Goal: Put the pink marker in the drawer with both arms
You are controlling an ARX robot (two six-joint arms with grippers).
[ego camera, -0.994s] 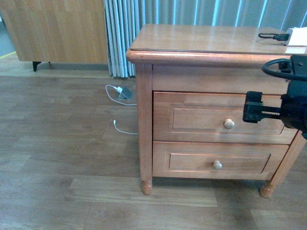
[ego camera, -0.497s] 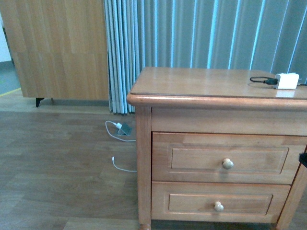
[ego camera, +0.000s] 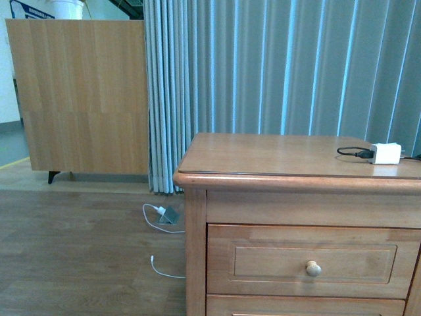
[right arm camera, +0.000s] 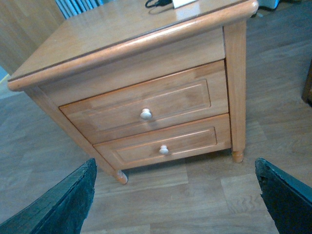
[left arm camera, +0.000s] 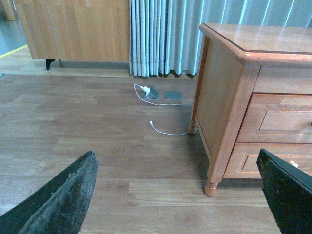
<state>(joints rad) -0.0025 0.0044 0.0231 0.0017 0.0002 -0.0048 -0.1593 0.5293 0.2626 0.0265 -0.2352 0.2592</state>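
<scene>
The pink marker shows in no view. The drawer (ego camera: 276, 262) is the upper one of the wooden nightstand (ego camera: 276, 155); it is shut, with its round knob (ego camera: 314, 268). It also shows in the right wrist view (right arm camera: 170, 105) and partly in the left wrist view (left arm camera: 280, 119). Neither arm is in the front view. My left gripper (left arm camera: 178, 204) is open and empty, low over the floor at the nightstand's left front corner. My right gripper (right arm camera: 175, 204) is open and empty, above the floor in front of the two drawers.
A white charger block (ego camera: 385, 153) with a black cable lies on the nightstand top at the right. The lower drawer (right arm camera: 185, 141) is shut. White cables (left arm camera: 165, 132) lie on the wooden floor left of the nightstand. A wooden cabinet (ego camera: 79, 99) and grey curtains (ego camera: 283, 66) stand behind.
The front view has risen, so the nightstand sits lower in the picture. The right arm, seen beside the upper drawer a second ago, has left the front view.
</scene>
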